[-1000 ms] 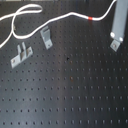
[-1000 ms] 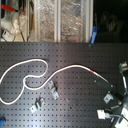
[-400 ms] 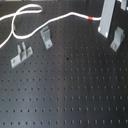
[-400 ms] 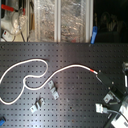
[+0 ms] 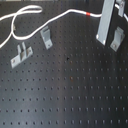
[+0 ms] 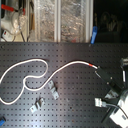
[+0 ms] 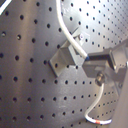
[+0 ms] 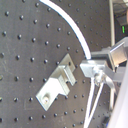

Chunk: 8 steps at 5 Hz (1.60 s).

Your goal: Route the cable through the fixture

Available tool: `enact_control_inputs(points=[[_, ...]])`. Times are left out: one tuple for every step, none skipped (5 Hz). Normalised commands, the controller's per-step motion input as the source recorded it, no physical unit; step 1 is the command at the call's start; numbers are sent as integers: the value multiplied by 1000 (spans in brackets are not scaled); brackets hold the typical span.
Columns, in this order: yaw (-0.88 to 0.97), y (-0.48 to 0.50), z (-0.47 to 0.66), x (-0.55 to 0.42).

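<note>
The cable [image 5: 55,21] is a thin white cord looping over the black pegboard in both exterior views, with a red band [image 5: 89,15] near its right end, also seen in the second exterior view [image 6: 91,66]. Small metal bracket fixtures stand below it: one [image 5: 46,37] under the cable, one [image 5: 20,54] further left, one [image 5: 118,38] at the right. My gripper [image 5: 101,39] shows as a single grey bar slanting down between the red band and the right bracket. In both wrist views the cable [image 7: 70,35] runs through the gripper's jaws. Its jaw gap is not visible.
The pegboard [image 5: 70,95] stretches toward the first exterior view's bottom. Shelves with clear bins [image 6: 60,20] stand behind the board in the second exterior view. The arm's body [image 6: 120,112] fills the second exterior view's lower right corner.
The grey gripper bar came into the first exterior view from the upper right and has held near the red band since 0.4 s ago. The cable's right end has moved slightly.
</note>
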Motion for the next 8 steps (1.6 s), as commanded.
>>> enact_control_inputs(points=[[334, 107, 137, -123], [631, 131, 57, -100], [0, -5, 52, -32], [-34, -200, 386, -254], [0, 10, 0, 12], [0, 130, -116, 162], [0, 0, 39, 0], [100, -46, 215, -356]])
